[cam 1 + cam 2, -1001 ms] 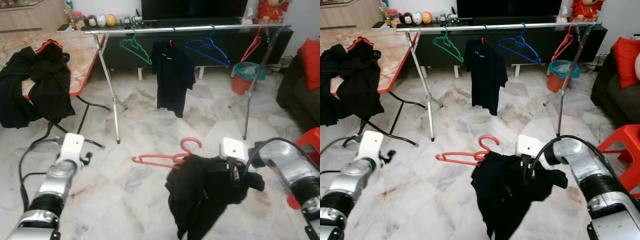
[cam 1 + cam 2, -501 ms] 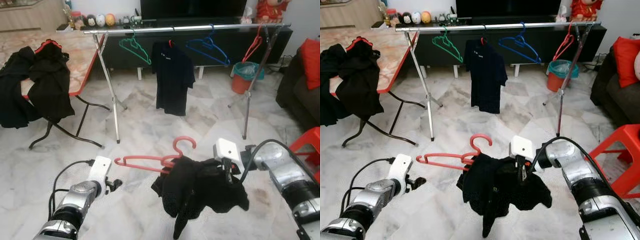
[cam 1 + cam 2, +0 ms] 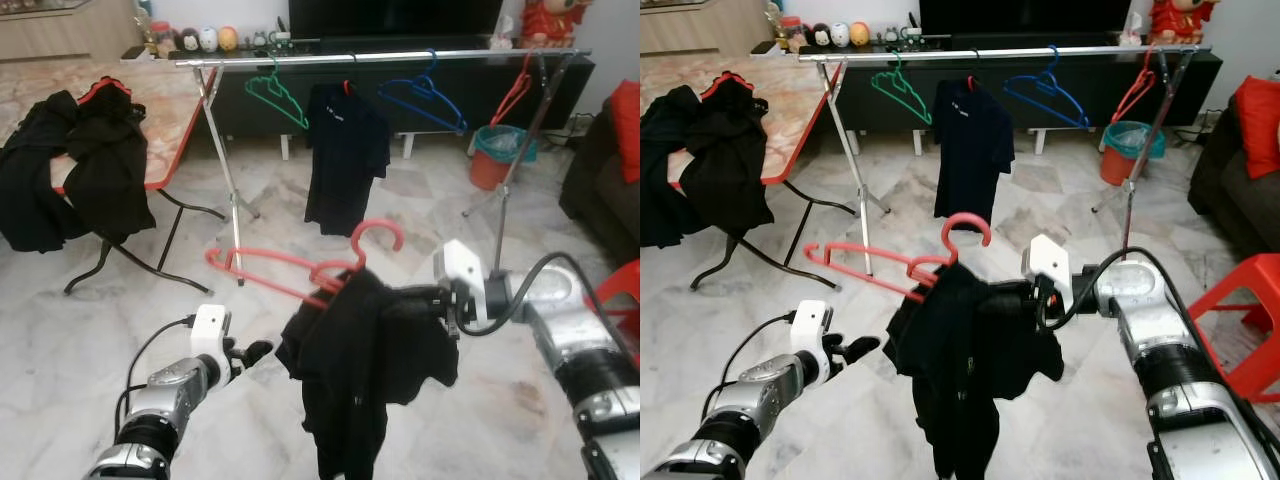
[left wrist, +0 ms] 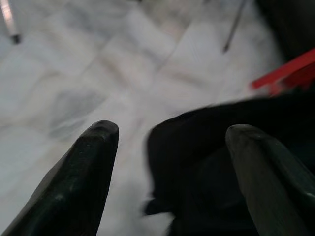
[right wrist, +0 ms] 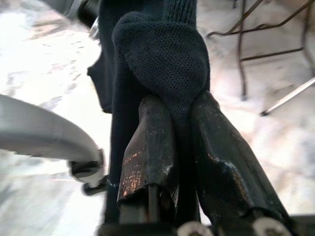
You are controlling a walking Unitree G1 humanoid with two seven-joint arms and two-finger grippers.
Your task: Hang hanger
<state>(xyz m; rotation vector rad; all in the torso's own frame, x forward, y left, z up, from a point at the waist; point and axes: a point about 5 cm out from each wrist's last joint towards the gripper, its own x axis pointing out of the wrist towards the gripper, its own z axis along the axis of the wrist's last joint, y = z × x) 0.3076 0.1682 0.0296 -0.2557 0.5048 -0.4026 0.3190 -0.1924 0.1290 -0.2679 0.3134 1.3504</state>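
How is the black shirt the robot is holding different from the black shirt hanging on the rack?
The held shirt is bunched and crumpled, pinched by the right gripper; the rack shirt hangs flat and smooth. The held shirt's red hanger sticks out tilted, one arm bare; the rack shirt's hanger is mostly hidden, hooked on the rail. The held shirt is off the rail. Both are black shirts on reddish hangers.

We note the black garment point(image 3: 360, 370) covers the red hanger's point(image 3: 300, 272) right half — the left wrist view is blurred.
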